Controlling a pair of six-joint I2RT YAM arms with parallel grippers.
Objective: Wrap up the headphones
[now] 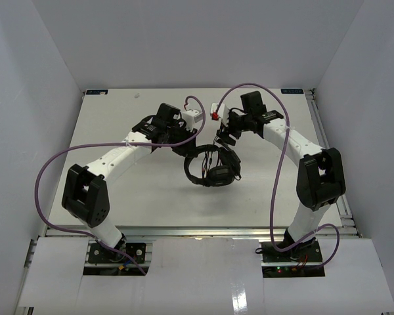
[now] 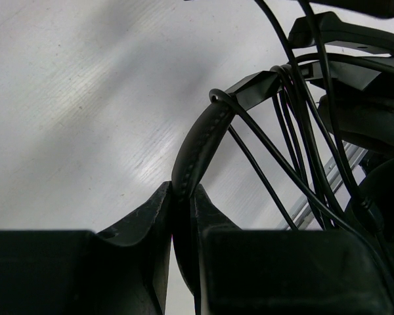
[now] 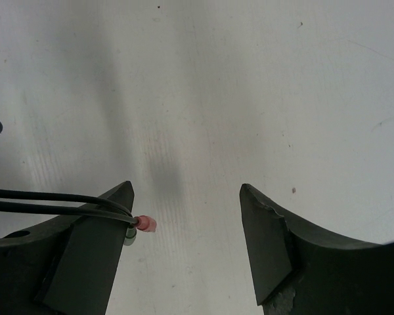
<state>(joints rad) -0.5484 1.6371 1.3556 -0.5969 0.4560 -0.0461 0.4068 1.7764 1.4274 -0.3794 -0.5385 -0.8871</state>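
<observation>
"Headphones (image 1: pixel 212 169) where, counted from the left gripper (image 2: pixel 182 197)?"

"Hanging directly from it; headband (image 2: pixel 200 141) clamped tight between its fingers; earcups (image 1: pixel 220 176) lower, on the near side of it; apparently lifted off the table (image 1: pixel 118 118)."

"And the right gripper (image 3: pixel 187 197)?"

"Just beside the left gripper, to its right and slightly farther back; jaws wide apart, gripping nothing."

"Cord (image 3: pixel 52 199)?"

"Several strands crossing the headband, close above the left gripper; loose end resting against one finger (image 3: pixel 85 249) of the right gripper; red tip (image 3: pixel 146 225) poking only a little into the gap."

"So what matters for the next turn?"

"Most probably the long axis of the cord; running sideways along that one finger, not across between both pads; likely necessary to shift toward the cord before closing, otherwise a risk of pinching only air; right gripper clearly the nearer one to the loose end; left gripper better used as the holder."
</observation>
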